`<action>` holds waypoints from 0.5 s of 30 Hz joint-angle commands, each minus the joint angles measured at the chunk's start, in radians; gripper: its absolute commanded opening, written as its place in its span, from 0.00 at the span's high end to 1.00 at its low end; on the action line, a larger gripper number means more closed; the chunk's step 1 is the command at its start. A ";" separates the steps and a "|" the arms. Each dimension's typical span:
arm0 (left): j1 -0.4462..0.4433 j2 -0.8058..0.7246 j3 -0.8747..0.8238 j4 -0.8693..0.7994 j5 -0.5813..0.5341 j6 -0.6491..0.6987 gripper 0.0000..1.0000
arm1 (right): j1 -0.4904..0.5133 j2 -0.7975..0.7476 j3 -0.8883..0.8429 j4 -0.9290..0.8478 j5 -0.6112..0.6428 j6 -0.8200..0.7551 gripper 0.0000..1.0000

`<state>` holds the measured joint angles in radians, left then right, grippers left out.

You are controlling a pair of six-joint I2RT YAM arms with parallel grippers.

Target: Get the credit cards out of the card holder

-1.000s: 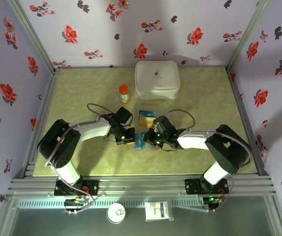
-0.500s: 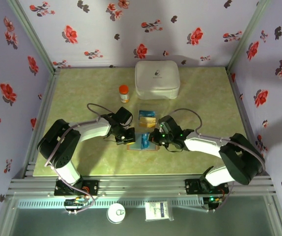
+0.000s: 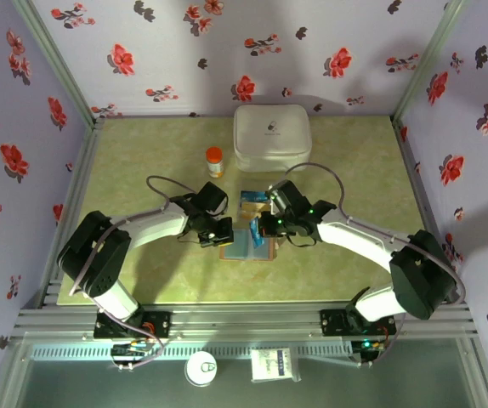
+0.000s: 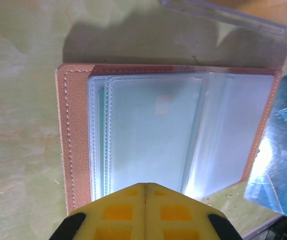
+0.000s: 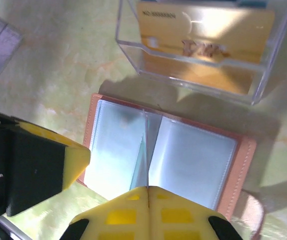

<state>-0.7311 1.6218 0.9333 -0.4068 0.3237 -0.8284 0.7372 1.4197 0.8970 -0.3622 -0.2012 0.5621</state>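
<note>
**Top view:** the card holder (image 3: pixel 239 247) lies open on the table (image 3: pixel 142 161) between the two arms, its long axis running left to right. The left gripper (image 3: pixel 224 235) overhangs its left end and the right gripper (image 3: pixel 263 231) its right end, so neither arm is the nearer. A blue credit card (image 3: pixel 256 239) shows at the right gripper's tip, and a clear box (image 3: pixel 254 202) stands just beyond the holder's far side.

**Left wrist view:** the left fingers are pressed flat together with nothing between them. Their tips hover just above the holder's near border (judged a hold-down just released, not a grasp). The blue card hangs tilted over the holder's right edge, free of the sleeves, and the pages that show look empty.

**Right wrist view:** the right fingers are closed on the thin card, seen edge-on as a line running straight ahead from the tips. The clear box, with a gold card (image 5: pixel 203 30) leaning inside, lies dead ahead past the holder's far border. The coming move probably turns on this alignment: the box lies forward of the right gripper along the plane of the held card. A carry away from the robot would therefore bring the card to it, with the left gripper already lifted off the holder.
</note>
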 commanded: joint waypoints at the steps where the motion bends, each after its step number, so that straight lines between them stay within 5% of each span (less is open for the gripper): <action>1: -0.001 -0.048 -0.004 -0.036 -0.029 -0.008 1.00 | -0.007 0.021 0.073 -0.157 0.068 -0.248 1.00; 15: 0.025 -0.133 -0.059 -0.047 -0.051 -0.026 1.00 | -0.054 0.218 0.373 -0.482 0.110 -1.015 1.00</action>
<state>-0.7155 1.5185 0.8921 -0.4297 0.2924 -0.8356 0.6998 1.6066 1.2190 -0.7277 -0.1070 -0.2138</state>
